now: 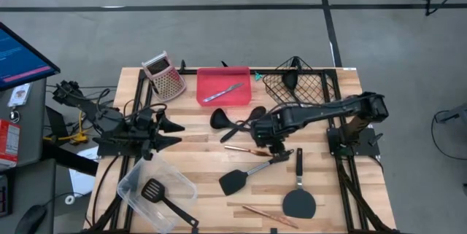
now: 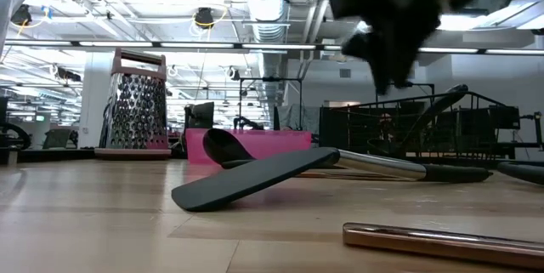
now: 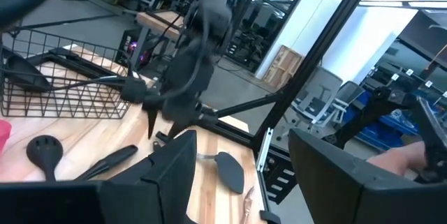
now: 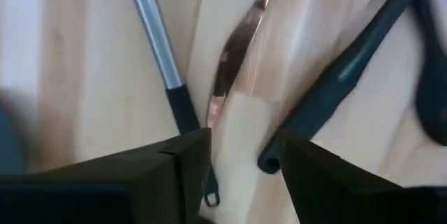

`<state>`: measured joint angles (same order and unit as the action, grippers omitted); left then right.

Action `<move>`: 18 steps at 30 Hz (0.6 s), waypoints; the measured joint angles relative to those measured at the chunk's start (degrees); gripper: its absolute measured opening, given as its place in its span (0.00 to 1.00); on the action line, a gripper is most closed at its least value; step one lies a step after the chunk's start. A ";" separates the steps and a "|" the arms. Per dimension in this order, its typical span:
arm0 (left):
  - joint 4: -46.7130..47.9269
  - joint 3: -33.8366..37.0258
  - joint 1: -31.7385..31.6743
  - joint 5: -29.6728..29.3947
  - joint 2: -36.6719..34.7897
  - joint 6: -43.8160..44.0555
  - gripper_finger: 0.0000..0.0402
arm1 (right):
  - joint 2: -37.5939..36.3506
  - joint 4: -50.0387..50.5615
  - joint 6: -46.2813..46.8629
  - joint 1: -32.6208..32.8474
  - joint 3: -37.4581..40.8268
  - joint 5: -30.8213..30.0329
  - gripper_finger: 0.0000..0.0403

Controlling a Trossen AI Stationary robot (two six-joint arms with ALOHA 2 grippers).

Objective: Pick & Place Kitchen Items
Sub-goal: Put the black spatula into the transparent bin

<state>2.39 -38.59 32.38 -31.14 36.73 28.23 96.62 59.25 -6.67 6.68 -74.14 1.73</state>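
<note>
Right now the worktop (image 1: 197,168) carries everything: a wire basket (image 1: 306,84) at the far right with a black ladle (image 1: 290,81) in it, a red tray (image 1: 222,103) beside it holding a silver piece (image 1: 222,92), a clear tub (image 1: 142,172) near left holding a slotted turner (image 1: 157,192), and a grater (image 1: 164,77) far left that I leave alone. Loose utensils lie mid-worktop: two black spoons (image 1: 233,121), a steel-handled spatula (image 1: 248,174), a round spatula (image 1: 299,194) and a second copper piece (image 1: 263,213) at the near edge.

I have the right arm stretched left, its pincer (image 1: 273,145) spread and hovering over the copper knife (image 4: 237,46), which lies between the steel handle (image 4: 154,35) and a black handle (image 4: 342,77). The left pincer (image 1: 171,133) waits spread at the left.

My worry is crowding. The knife is thin and flat, so a finger (image 4: 178,165) may ride over it instead of getting under, or land on a neighbouring handle and drag that along. I judge a slightly off-centre descent would pinch two things, or skid the knife away.
</note>
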 joint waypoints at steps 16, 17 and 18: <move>0.04 0.00 0.00 -0.88 0.07 -0.96 0.53 | 0.17 -22.95 2.32 5.55 15.94 2.82 0.44; 0.02 0.00 0.00 -0.90 0.07 -0.96 0.53 | 0.17 -24.19 1.62 5.90 16.69 2.72 0.45; 0.02 0.00 0.00 -0.90 0.07 -0.96 0.53 | 0.17 -25.22 1.02 6.23 17.48 2.71 0.47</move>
<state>2.42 -38.59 32.38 -32.03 36.80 27.27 96.79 34.03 -5.65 12.91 -56.66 4.45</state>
